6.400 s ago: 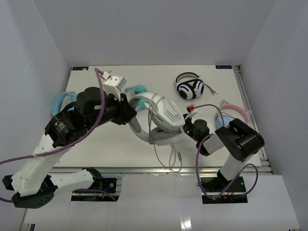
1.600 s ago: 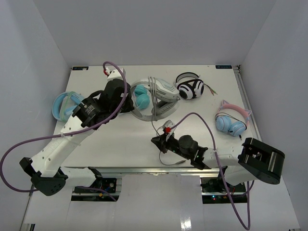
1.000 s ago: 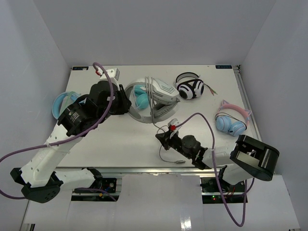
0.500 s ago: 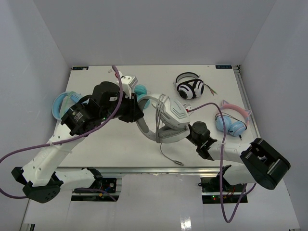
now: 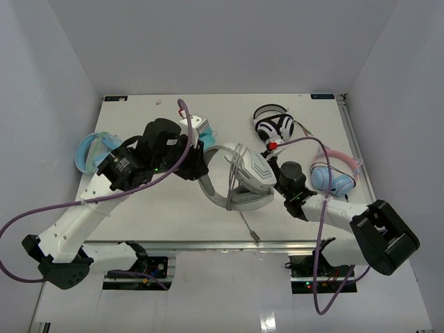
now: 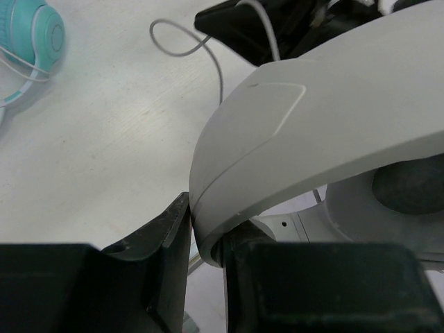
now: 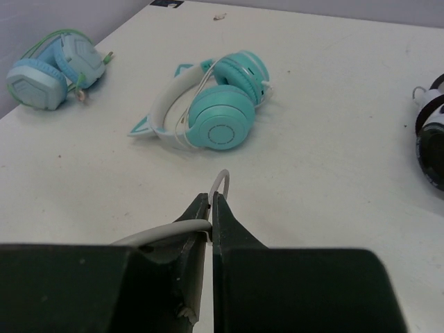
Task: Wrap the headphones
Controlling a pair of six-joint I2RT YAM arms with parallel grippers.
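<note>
- Left tool (image 6: 206, 232) clamps the headphones (image 5: 250, 170) by their headband, holding them just ahead of it above the worktop (image 5: 180, 215), steady for winding.
- Right tool (image 7: 210, 205) pinches the cable (image 7: 221, 180), apparently to loop it around.

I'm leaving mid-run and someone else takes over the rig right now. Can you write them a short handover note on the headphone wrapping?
Left gripper: shut on the headband of the headphones, which sit mid-table.
Right gripper: shut on the cable, close beside the ear cup.
Done: a few turns of cable already cross the headphones.
Left: a loose tail ending in the plug runs toward the near edge of the table. It likely needs winding on before the headphones are set down.
</note>
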